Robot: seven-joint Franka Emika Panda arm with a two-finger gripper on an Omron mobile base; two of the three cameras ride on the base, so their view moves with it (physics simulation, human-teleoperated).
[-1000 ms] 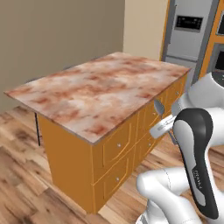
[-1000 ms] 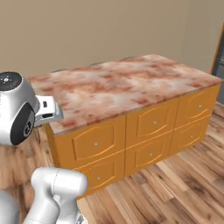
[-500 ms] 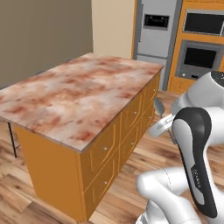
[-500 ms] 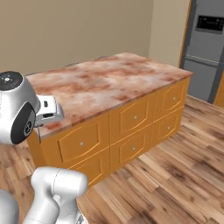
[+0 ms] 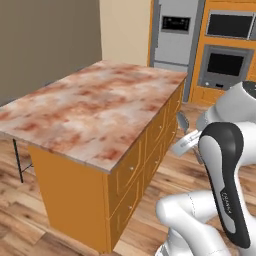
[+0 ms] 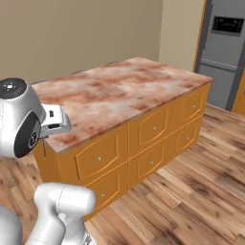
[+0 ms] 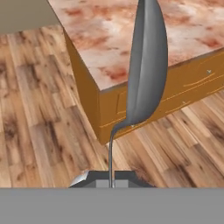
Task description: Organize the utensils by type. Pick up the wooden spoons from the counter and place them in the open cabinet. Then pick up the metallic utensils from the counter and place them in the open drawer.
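Tool (image 7: 111, 177) at the hand view's bottom centre, closed on the thin handle of a grey metal spoon (image 7: 146, 65); the spoon's bowl rises up the frame's centre, before the marbled surface (image 7: 131, 30) and wooden floor (image 7: 39, 109).

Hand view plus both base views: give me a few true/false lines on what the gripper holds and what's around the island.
1. The gripper is shut on a metal spoon. True.
2. The spoon is wooden. False: it is grey metal.
3. Wooden spoons lie on the island top. False: no utensils lie on the part of it in view.
4. The island drawers are closed. True.
5. A grey fridge stands beyond the island. True.
6. The floor is tiled white. False: it is wood plank.
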